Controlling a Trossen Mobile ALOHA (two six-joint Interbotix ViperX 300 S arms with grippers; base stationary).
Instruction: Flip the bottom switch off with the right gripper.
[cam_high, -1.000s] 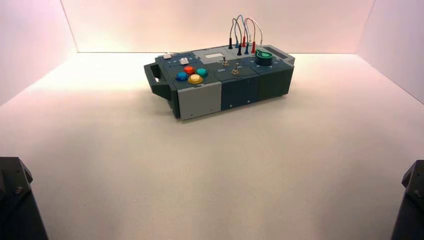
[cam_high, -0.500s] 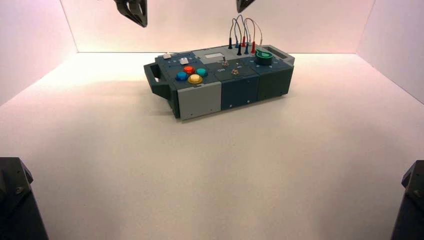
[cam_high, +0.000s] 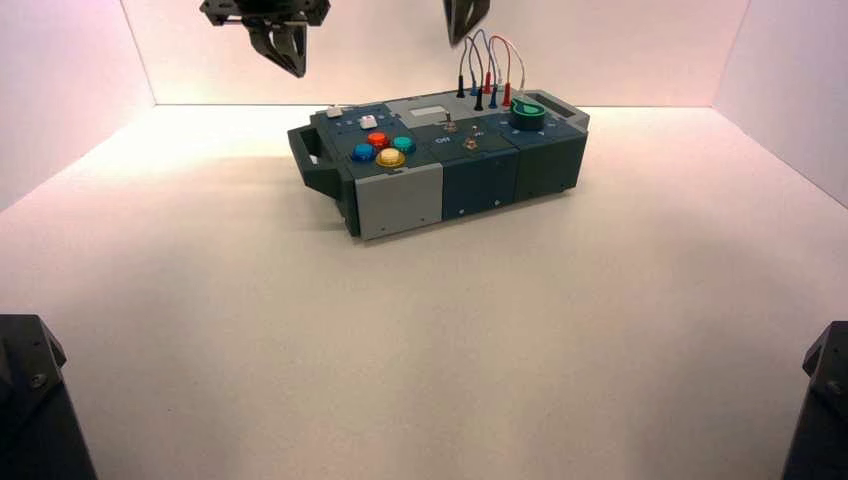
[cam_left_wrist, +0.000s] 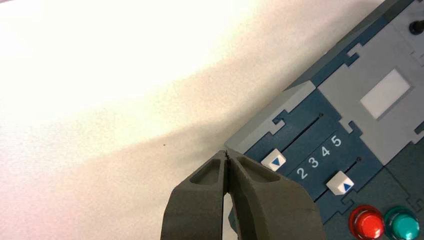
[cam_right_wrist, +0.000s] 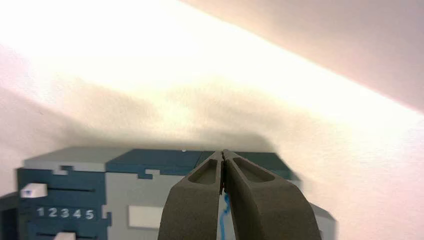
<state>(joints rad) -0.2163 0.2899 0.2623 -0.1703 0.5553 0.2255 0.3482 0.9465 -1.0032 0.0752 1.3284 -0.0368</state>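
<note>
Two grippers hang low at the far side of the box (cam_high: 440, 165), and the right gripper (cam_high: 462, 38), its fingers pressed together to a narrow point, is the nearer one to the bottom switch (cam_high: 470, 143) (the left gripper (cam_high: 290, 62), likewise closed, is off over the far left corner). That switch stands on the dark-blue middle panel, nearer than the right gripper and not much below it, so I judge the move ahead is mostly a level reach forward. White table (cam_high: 420, 330) and pale walls leave open room all round.
</note>
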